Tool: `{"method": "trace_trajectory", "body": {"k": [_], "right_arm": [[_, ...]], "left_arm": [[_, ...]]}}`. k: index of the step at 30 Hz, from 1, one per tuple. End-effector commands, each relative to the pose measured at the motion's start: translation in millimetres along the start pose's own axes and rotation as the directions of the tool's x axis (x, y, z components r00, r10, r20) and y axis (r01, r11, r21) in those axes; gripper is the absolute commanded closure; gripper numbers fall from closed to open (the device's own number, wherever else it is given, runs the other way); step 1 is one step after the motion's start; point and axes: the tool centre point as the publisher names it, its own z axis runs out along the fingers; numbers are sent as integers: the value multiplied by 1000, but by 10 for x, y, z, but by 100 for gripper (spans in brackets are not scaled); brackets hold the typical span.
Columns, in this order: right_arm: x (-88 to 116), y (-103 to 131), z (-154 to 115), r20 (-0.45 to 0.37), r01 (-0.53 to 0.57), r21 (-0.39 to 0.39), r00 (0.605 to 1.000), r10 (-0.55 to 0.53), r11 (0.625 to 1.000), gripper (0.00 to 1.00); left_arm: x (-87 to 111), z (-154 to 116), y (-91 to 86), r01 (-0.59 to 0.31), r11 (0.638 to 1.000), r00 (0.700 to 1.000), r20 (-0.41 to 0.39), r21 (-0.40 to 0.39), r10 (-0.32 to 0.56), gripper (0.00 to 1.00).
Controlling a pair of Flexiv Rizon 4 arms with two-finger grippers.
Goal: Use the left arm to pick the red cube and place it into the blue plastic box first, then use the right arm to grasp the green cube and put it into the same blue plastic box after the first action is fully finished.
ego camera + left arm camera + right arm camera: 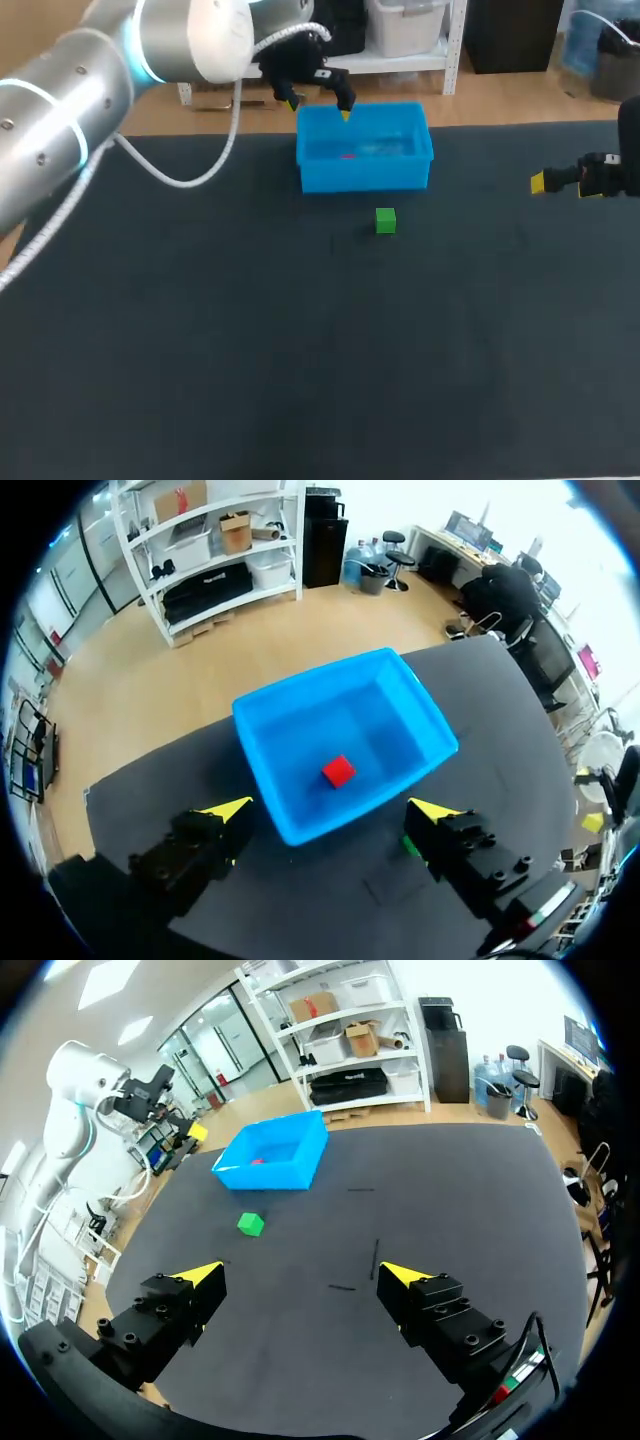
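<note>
The red cube lies on the floor of the blue plastic box at the table's far side. My left gripper hangs open above the box's near-left rim, holding nothing. On the dark mat just in front of the box sits the green cube; in the left wrist view only a sliver of it peeks out beside one finger. My right gripper stands open and empty at the right side of the table, well away from the green cube and the box.
A dark mat covers the whole table. My left arm crosses the back left corner with a white cable looping down from it. Nothing else stands on the mat.
</note>
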Motion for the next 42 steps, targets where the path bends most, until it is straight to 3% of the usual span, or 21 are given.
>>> {"method": "trace_trajectory", "body": {"k": [1,14,23,32,42], "right_arm": [[-1,-1,-4,-1,1,1,1000,-1,1000,0],[-1,-1,-4,-1,1,1,1000,-1,1000,0],[-1,-1,-4,-1,1,1,1000,-1,1000,0],[-1,-1,-4,-1,1,1,1000,-1,1000,0],[-1,-1,-4,-1,1,1,1000,-1,1000,0]], "left_arm": [[752,-331,-13,-3,1000,983,181,-1,4,0],[1599,-557,-20,-4,1000,969,246,-1,4,0],[2028,-681,16,-8,1000,960,280,17,3,0],[2297,-702,110,-37,998,953,301,47,21,0],[2352,-730,194,-40,995,949,315,87,11,0]]}}
